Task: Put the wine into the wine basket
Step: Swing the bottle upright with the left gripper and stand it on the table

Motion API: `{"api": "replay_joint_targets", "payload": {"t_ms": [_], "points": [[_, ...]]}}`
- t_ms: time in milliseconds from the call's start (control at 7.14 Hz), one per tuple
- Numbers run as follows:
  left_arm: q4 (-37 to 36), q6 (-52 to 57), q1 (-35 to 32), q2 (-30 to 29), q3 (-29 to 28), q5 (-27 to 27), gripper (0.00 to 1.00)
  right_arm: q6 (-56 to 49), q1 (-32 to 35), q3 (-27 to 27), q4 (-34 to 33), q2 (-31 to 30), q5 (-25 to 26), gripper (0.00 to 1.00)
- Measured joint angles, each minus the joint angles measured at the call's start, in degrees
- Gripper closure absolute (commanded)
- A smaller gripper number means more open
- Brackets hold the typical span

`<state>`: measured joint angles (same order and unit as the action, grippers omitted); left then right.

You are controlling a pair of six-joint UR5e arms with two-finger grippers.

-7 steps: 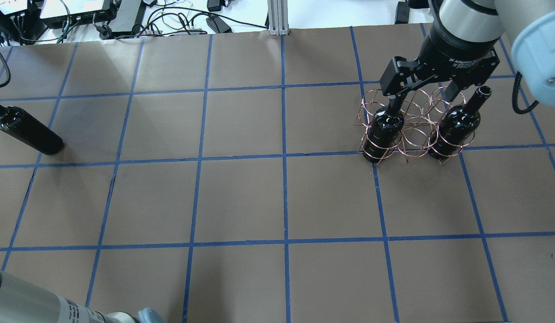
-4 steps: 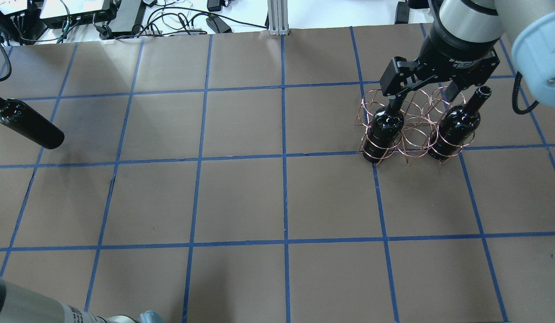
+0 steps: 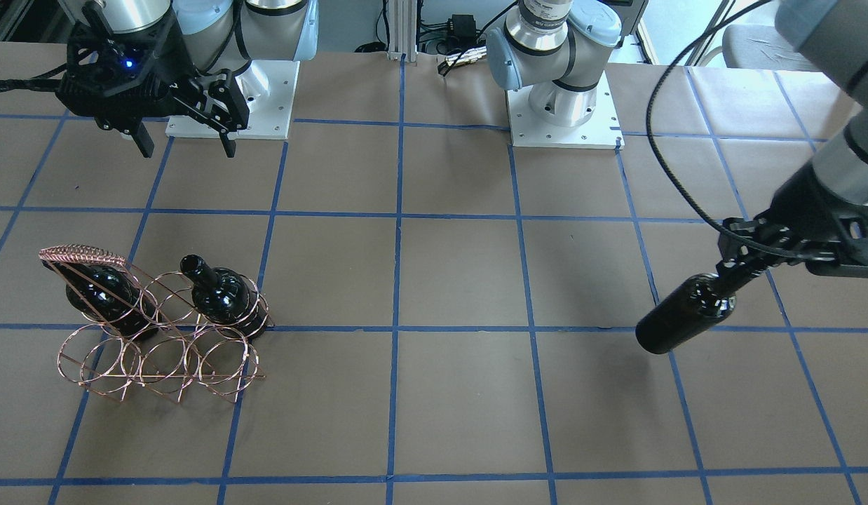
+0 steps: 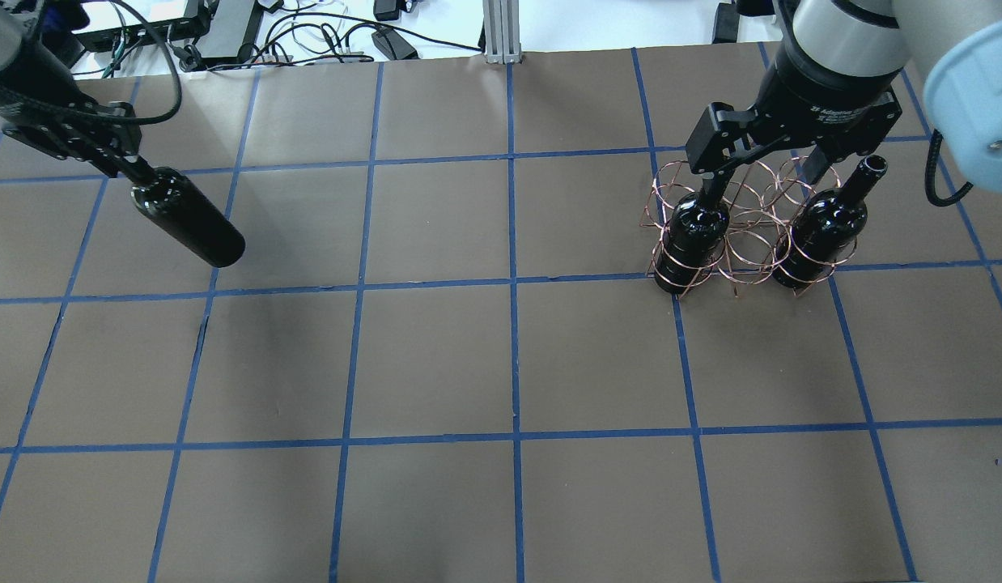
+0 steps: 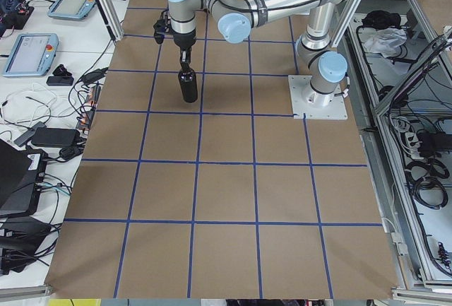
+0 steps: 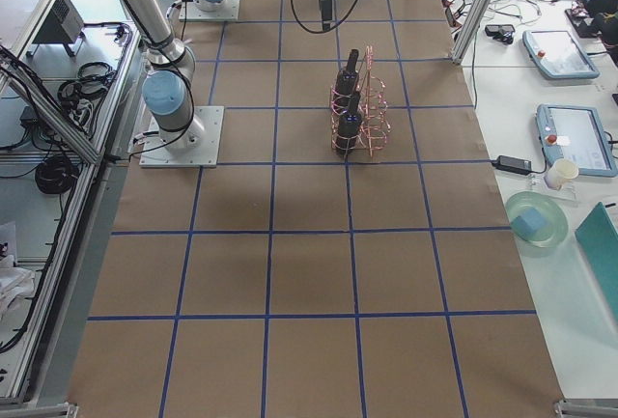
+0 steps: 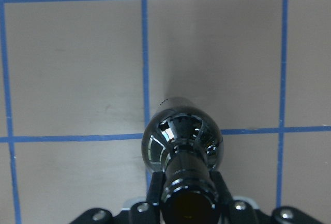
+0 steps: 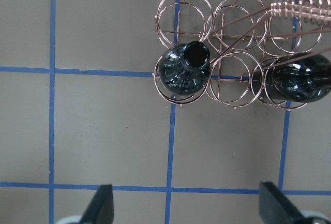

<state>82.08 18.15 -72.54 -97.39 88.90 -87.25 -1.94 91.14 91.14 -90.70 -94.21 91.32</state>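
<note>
My left gripper is shut on the neck of a near-black wine bottle and holds it above the table at the left; it also shows in the front view and the left wrist view. The copper wire wine basket stands at the far right and holds two upright bottles. My right gripper is open and empty above the basket. In the right wrist view the basket and both bottles lie below the open fingers.
The table is brown paper with a blue tape grid. Cables and devices lie beyond the far edge. The arm bases stand at the robot's side of the table. The basket's coiled handle rises over one bottle.
My left gripper has carried the bottle to the right, from the far left edge further into the table. The right gripper and the basket have not moved.
</note>
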Motion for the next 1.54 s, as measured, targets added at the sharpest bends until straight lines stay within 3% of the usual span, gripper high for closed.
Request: {"api": "replay_joint_targets", "payload": {"t_ms": [420,841,1541], "points": [[0.56,-9.59,-10.04,6.79,9.93,1.72,1.0,0.0,0.0,0.0,0.0,-0.01,0.0,0.0],[1.68,-13.26,-14.42,11.84,17.22,2.45,1.0,0.0,0.0,0.0,0.0,-0.01,0.0,0.0],[2.2,-13.88,-17.67,13.61,20.97,1.7,1.0,0.06,0.0,0.44,0.0,-0.08,0.0,0.0]]}}
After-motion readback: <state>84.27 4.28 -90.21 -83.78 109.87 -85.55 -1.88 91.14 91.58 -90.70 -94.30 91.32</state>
